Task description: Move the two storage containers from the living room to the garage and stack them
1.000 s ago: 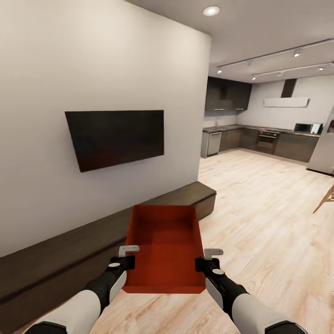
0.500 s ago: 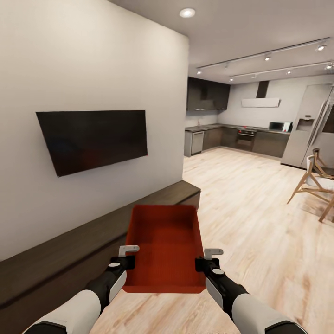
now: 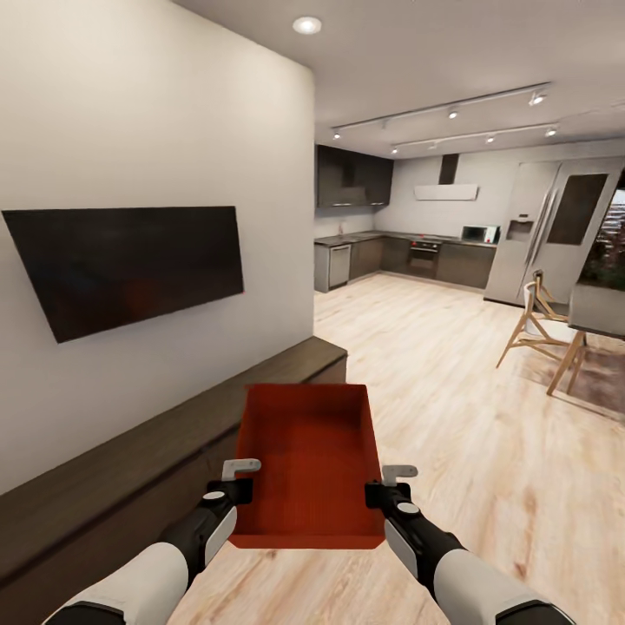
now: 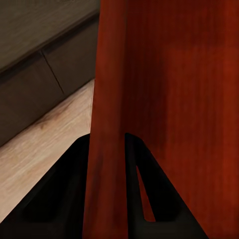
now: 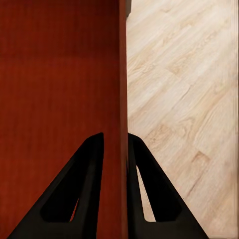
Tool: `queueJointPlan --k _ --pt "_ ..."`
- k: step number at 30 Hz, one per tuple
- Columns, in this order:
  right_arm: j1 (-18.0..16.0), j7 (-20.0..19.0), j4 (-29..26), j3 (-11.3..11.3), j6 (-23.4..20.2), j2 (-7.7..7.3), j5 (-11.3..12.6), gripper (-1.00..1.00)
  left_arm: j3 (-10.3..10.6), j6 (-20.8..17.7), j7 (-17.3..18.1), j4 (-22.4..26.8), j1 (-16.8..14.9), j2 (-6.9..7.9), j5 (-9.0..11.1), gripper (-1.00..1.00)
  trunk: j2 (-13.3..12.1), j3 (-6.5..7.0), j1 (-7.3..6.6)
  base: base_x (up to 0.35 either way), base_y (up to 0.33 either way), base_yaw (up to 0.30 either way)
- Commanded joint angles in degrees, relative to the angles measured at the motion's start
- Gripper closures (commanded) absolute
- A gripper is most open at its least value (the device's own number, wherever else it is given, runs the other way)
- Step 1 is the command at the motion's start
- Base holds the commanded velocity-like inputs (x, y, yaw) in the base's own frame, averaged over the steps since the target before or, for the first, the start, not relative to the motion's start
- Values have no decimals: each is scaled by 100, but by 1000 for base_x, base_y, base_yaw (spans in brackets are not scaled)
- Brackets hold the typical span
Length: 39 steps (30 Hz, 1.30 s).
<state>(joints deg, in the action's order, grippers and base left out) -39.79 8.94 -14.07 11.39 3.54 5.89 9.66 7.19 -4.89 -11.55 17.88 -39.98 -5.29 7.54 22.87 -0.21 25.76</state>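
One orange-red storage container [image 3: 308, 460] hangs level in front of me, above the light wood plank flooring [image 3: 451, 408] of the living room. My left gripper [image 3: 240, 486] is shut on its left wall [image 4: 107, 124], one black finger [image 4: 74, 179] on each side of the wall. On the opposite wall [image 5: 122, 99], my right gripper [image 3: 382, 488] is shut the same way, its fingers [image 5: 82, 184] pinching the rim. The bin is empty inside. The second container is out of view.
A long dark wood bench [image 3: 156, 443] runs along the white wall at left, under a wall-mounted black TV [image 3: 121, 260]. Ahead lies an open kitchen with dark cabinets [image 3: 399, 260] and a steel fridge [image 3: 555, 234]. Wooden chairs [image 3: 542, 334] and a table stand at right.
The whole view has swung to the right: TV and bench slid left, fridge and chairs came into sight. The container and both grippers hold the same pose relative to me.
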Motion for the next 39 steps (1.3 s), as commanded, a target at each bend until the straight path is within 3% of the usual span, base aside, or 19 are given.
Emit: queueJointPlan --k 1,39 --pt "-2 255 71 -111 33 -17 80 100 -402 -39 -40 88 -1 9 55 100 5 -2 2 0 0 -244" --pt "-2 250 71 -111 41 -29 80 100 -402 -39 -40 86 -1 9 55 100 5 -2 2 0 0 -244"
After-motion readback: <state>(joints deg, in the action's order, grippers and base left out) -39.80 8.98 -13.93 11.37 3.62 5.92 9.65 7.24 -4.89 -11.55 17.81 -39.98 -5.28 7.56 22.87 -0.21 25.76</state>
